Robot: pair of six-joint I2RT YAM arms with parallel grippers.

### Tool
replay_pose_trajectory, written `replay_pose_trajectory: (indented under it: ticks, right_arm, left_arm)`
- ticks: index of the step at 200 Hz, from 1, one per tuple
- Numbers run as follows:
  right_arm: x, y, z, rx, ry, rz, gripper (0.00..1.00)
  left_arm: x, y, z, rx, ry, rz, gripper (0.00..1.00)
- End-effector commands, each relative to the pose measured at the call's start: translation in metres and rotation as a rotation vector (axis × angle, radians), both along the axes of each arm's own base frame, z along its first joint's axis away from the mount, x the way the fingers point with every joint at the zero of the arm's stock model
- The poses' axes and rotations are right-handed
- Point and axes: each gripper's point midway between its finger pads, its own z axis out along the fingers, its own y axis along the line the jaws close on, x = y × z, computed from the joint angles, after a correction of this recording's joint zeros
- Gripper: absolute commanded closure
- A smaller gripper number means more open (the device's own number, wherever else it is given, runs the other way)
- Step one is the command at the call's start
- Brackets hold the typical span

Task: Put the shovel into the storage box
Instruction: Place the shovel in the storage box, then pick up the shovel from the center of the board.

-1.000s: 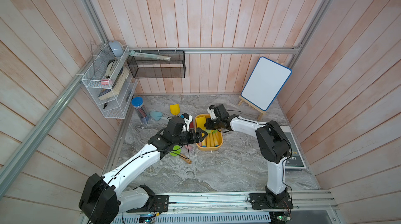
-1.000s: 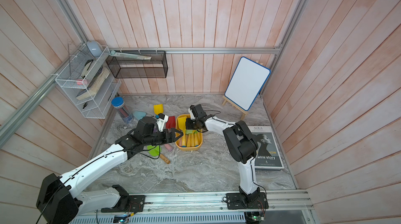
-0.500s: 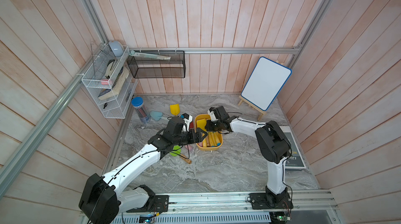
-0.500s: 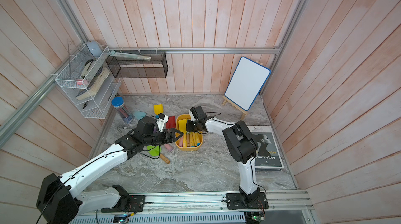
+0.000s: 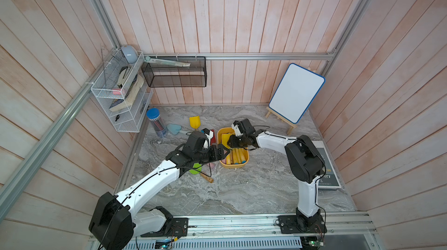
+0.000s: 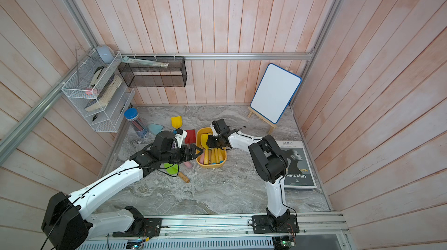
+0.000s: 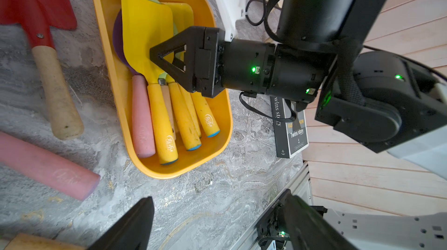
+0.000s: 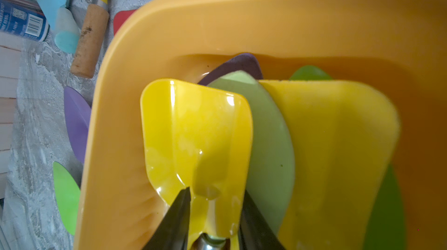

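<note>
Right claw is nose-down inside the storage box. Its two black fingers straddle the neck of a yellow shovel, one on each side and close against the plastic; whether they pinch it or merely flank it, cannot tell. The shovel lies in the box with its blade ahead of the claw, toward the box's end wall. It rests on a pale green blade, with a second yellow blade alongside and a purple tip beyond. Behind the claw, handles lie side by side in the box: a pink-handled shovel and yellow handles. Left claw is spread wide and holds nothing — tips well above the table, short of the box. On the marble table, on the left claw's side of the box — a red shovel with a wooden handle, and a thick pink grip lying flat.
</note>
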Motion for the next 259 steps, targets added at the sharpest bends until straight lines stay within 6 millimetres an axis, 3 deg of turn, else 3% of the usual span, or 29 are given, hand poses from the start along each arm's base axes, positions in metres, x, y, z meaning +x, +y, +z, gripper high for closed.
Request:
replay_pose_trajectory:
  ticks: [1, 78, 120, 145, 168, 194, 259]
  right_arm:
    - [0.0, -0.009, 0.017, -0.046, -0.021, -0.014, 0.62]
    - [0.0, -0.031, 0.058, -0.127, -0.082, -0.051, 0.59]
    - [-0.006, -0.051, 0.101, -0.173, -0.169, -0.063, 0.59]
    - [-0.014, -0.058, 0.116, -0.183, -0.2, -0.042, 0.59]
    - [-0.022, -0.059, 0.118, -0.169, -0.212, -0.015, 0.59]
    - [-0.027, -0.063, 0.107, -0.155, -0.202, 0.0, 0.6]
    - [-0.029, -0.068, 0.093, -0.111, -0.193, 0.019, 0.63]
  left_arm:
    - [0.001, 0.009, -0.006, 0.033, 0.023, 0.045, 0.1]
    - [-0.005, 0.026, -0.029, 0.1, 0.145, 0.143, 0.1]
    - [-0.025, 0.04, -0.067, 0.129, 0.319, 0.231, 0.1]
    - [-0.036, 0.049, -0.091, 0.14, 0.41, 0.293, 0.1]
    - [-0.046, 0.057, -0.105, 0.133, 0.482, 0.356, 0.14]
    - [-0.057, 0.064, -0.119, 0.128, 0.541, 0.405, 0.16]
    - [-0.064, 0.078, -0.132, 0.186, 0.596, 0.49, 0.22]
